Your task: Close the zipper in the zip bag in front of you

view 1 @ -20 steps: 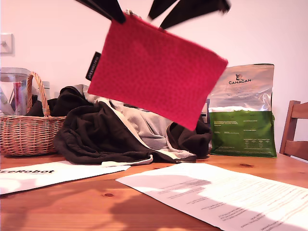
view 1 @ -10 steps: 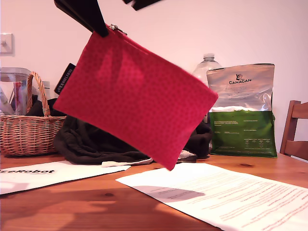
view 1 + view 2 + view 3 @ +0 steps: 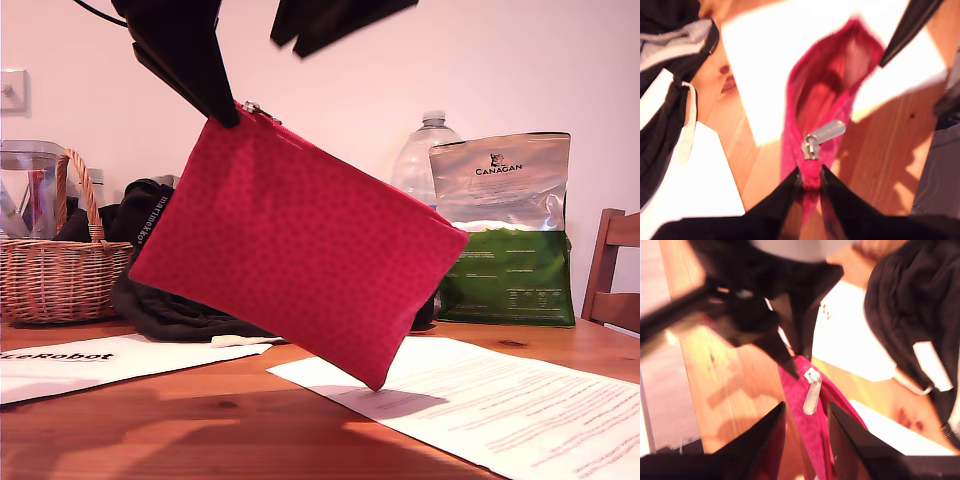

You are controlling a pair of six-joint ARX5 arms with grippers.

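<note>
Zip bag [image 3: 300, 250] hanging tilted, zipper [image 3: 812, 145] blurred, end effectors cropped

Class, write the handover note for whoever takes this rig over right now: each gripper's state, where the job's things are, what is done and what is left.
My first gripper: shut on the bag's end beside the pull tab, holding the bag in the air, tilted, above the table.
My second gripper: jaws apart on either side of the pull tab, not gripping it.
Zipper: mouth gaping open beyond the slider, which sits right by my first gripper's end.
Done: bag lifted and pinned at one end.
Left: close my second gripper on the tab and draw it along the track, away from my first gripper, to the far end.
</note>
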